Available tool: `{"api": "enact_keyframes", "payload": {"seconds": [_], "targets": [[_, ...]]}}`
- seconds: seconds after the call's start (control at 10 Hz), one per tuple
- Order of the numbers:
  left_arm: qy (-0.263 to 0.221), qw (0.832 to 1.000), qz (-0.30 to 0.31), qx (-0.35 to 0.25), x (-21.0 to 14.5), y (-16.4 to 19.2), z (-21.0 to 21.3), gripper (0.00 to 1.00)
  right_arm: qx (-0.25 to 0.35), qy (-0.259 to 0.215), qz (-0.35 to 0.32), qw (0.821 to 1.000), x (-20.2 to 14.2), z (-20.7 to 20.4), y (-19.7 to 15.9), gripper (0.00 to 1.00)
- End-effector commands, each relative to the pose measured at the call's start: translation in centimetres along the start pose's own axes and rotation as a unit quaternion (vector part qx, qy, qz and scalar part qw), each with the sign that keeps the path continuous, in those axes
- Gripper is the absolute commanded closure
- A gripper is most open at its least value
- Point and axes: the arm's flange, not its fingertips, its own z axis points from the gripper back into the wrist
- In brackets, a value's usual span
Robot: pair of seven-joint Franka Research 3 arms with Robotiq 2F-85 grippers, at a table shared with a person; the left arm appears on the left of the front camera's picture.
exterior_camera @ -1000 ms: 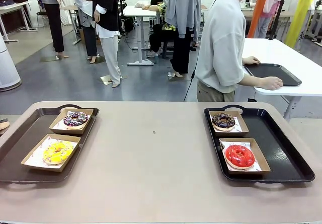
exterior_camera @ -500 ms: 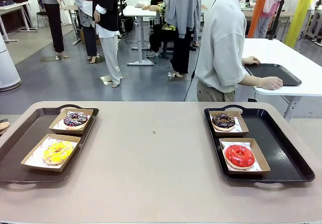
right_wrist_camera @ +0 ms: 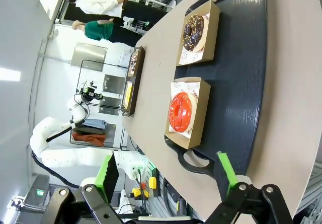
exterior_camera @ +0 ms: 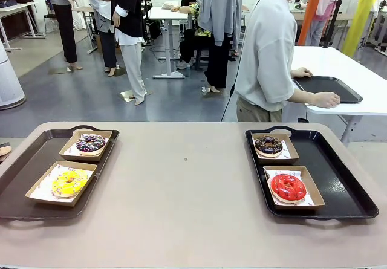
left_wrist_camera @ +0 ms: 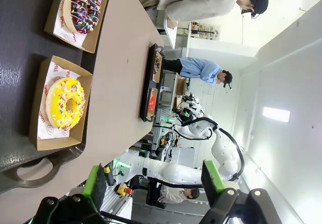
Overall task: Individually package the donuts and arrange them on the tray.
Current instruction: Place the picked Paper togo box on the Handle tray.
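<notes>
Four donuts lie in open cardboard boxes on two black trays. The left tray (exterior_camera: 24,172) holds the sprinkled chocolate donut (exterior_camera: 91,142) at the back and the yellow donut (exterior_camera: 68,182) in front. On the right tray (exterior_camera: 338,178) the dark chocolate donut (exterior_camera: 268,145) sits behind the red donut (exterior_camera: 288,187). My left gripper (left_wrist_camera: 152,181) hangs open above the table's near left, off the yellow donut (left_wrist_camera: 64,103) and the sprinkled donut (left_wrist_camera: 83,8). My right gripper (right_wrist_camera: 167,176) is open too, hovering near the red donut (right_wrist_camera: 182,111) and the chocolate donut (right_wrist_camera: 194,32), touching nothing.
The beige table (exterior_camera: 181,190) is bare between the trays. A person in a grey shirt (exterior_camera: 266,51) stands beyond the far edge, turned away, with both hands at a black tray (exterior_camera: 329,87) on a white side table.
</notes>
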Motion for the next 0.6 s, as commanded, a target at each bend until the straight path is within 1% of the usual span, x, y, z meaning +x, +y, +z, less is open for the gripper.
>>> {"api": "enact_keyframes", "payload": {"seconds": [0.0, 0.5], "targets": [[-0.001, 1.000, -0.003, -0.006, -0.17, -0.16, 0.18, 0.00, -0.001, 0.007, 0.004, 1.000, -0.07, 0.32, 0.11, 0.00], [-0.001, 1.000, -0.003, -0.006, -0.17, -0.16, 0.18, 0.00, -0.001, 0.007, 0.004, 1.000, -0.07, 0.32, 0.11, 0.00]]}}
